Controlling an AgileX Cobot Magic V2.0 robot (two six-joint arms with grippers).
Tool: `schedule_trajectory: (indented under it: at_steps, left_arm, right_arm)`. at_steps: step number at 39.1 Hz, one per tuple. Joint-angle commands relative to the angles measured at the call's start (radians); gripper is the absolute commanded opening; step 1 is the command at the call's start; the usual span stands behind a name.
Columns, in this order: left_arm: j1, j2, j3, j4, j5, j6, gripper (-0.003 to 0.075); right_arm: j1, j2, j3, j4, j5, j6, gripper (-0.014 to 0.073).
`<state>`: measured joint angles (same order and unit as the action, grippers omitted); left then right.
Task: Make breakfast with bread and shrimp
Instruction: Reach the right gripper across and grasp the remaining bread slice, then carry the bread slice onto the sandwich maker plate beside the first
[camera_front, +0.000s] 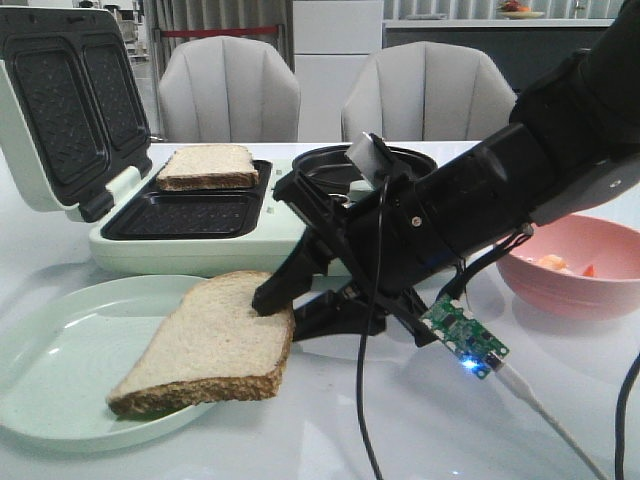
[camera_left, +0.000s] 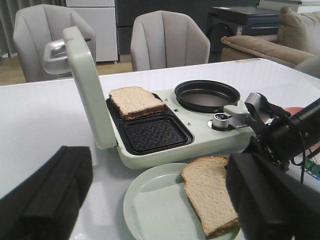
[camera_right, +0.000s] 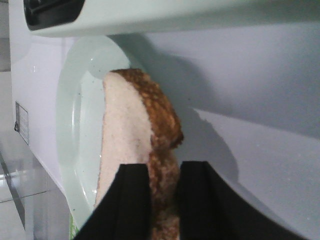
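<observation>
Gripping the near bread slice (camera_front: 205, 350) by its three o'clock edge, the right hand (camera_front: 275, 300) is closed on it over the green plate (camera_front: 60, 380). A second slice (camera_front: 207, 166) is seen at twelve o'clock in the sandwich maker (camera_front: 200, 245). The left hand's (camera_left: 150, 200) fingers (camera_left: 45, 200) are held wide apart.

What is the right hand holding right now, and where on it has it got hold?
The right hand is pinching the bread slice over the green plate at its crust edge, one finger on each face.

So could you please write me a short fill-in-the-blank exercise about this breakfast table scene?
1. The right gripper is closed on a square brown-crusted bread slice over the round pale green ____.
2. The second bread slice lies in the far compartment of the open pale green sandwich ____.
3. The pink bowl stands on the robot's ____ side.

Missing words: plate; maker; right
</observation>
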<state>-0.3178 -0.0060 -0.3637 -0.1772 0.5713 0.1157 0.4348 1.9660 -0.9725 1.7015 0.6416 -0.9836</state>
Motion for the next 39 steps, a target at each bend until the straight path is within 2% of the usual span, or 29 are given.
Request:
schedule_trajectory:
  at_steps: [1, 11, 19, 29, 39]
  left_arm:
    - [0.001, -0.013, -0.027, -0.017, -0.085, -0.007, 0.0603]
    - [0.001, -0.013, -0.027, -0.017, -0.085, -0.007, 0.0603]
    - [0.001, -0.013, -0.027, -0.017, -0.085, -0.007, 0.0603]
    - [0.001, -0.013, -0.027, -0.017, -0.085, -0.007, 0.0603]
    - [0.001, -0.013, -0.027, -0.017, -0.085, -0.007, 0.0603]
  right_arm:
    - [-0.004, -0.051, -0.025, 0.054, 0.066, -0.048, 0.0143]
    - [-0.006, -0.117, -0.050, 0.123, 0.141, -0.146, 0.0155]
    - [-0.002, -0.111, -0.195, 0.139, 0.216, -0.192, 0.0155]
    - [-0.002, -0.053, -0.382, 0.141, 0.151, -0.192, 0.0155]
    - [-0.003, 0.089, -0.555, 0.141, 0.067, -0.192, 0.0155]
